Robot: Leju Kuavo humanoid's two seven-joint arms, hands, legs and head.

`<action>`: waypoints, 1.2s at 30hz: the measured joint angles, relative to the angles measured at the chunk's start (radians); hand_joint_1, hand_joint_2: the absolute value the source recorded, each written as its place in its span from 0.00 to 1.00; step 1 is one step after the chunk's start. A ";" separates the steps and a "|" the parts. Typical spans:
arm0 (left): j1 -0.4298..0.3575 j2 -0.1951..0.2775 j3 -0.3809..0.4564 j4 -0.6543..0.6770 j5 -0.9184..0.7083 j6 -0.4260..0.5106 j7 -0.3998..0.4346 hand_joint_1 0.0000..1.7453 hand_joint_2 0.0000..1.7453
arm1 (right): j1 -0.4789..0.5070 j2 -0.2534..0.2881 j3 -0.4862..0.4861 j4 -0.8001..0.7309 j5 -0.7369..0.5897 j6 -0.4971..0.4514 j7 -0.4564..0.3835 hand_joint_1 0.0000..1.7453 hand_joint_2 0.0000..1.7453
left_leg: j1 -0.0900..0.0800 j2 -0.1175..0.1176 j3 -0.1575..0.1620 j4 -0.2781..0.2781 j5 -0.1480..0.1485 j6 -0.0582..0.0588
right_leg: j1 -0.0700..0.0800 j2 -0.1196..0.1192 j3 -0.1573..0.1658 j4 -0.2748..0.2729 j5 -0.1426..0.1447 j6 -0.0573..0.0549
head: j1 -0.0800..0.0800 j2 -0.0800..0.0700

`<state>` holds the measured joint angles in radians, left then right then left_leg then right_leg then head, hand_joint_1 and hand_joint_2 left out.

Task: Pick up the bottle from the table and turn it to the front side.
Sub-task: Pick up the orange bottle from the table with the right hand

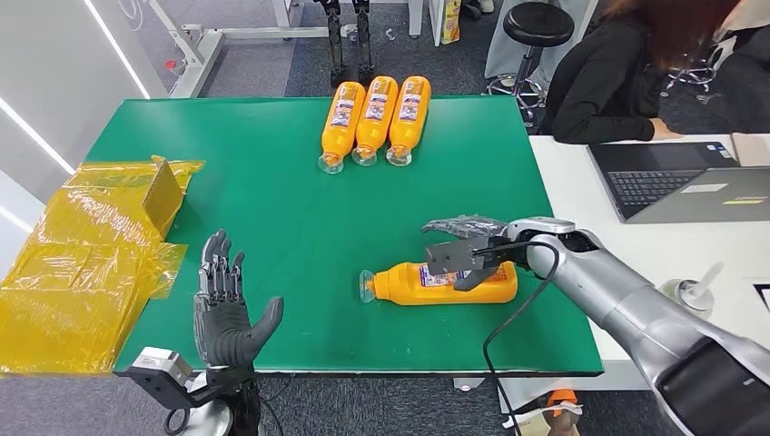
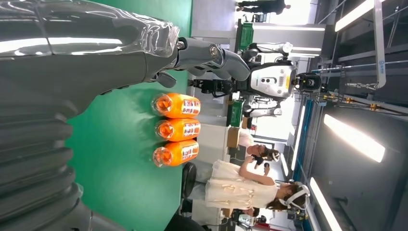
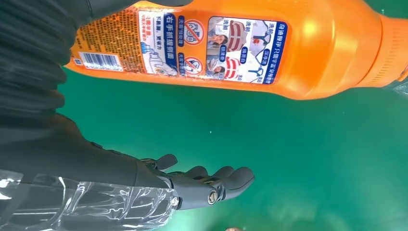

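1. Bottle [image 1: 442, 282] lay on its side on the green table [image 1: 272, 191]; yellow bags [image 1: 82, 254] sat left, three bottles [image 1: 373, 121] at the far edge, a person [image 1: 626, 73] beyond.
2. The left hand [image 1: 222, 309] stood open, upright and empty; the right hand [image 1: 468, 245] hovered spread over the bottle, fingers apart, gripping nothing.
3. The right wrist view showed its back label [image 3: 192, 43].

We are in a robotics lab or test workspace. The green-covered table [image 1: 272, 182] stands on grey carpet, and on the right a person [image 1: 626, 73] sits at a white desk [image 1: 581, 195] with an open laptop [image 1: 681, 177]. Beyond the far edge stand a stool [image 1: 538, 27] and metal frame legs [image 1: 195, 54]. The left wrist view shows another humanoid robot [image 2: 269, 82], ceiling strip lights [image 2: 353, 137] and more people [image 2: 245, 187].
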<state>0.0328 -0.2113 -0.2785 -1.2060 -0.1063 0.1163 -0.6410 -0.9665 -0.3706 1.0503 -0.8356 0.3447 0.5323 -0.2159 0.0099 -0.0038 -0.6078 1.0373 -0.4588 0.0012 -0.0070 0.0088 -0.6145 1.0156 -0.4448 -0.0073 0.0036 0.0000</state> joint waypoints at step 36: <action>-0.021 0.025 -0.018 0.053 0.063 -0.011 -0.014 0.00 1.00 | 0.123 -0.032 0.155 0.080 -0.011 -0.262 -0.009 1.00 1.00 | 0.000 0.001 0.013 0.000 -0.001 0.001 | 0.000 0.000 0.013 -0.002 0.000 0.001 | 0.000 0.000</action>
<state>0.0118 -0.1863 -0.2964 -1.1532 -0.0429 0.1058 -0.6547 -0.8439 -0.4023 1.2052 -0.7553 0.3338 0.2700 -0.2247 0.0102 -0.0031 -0.5946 1.0373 -0.4594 0.0018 -0.0065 0.0093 -0.6017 1.0140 -0.4453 -0.0065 0.0037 0.0000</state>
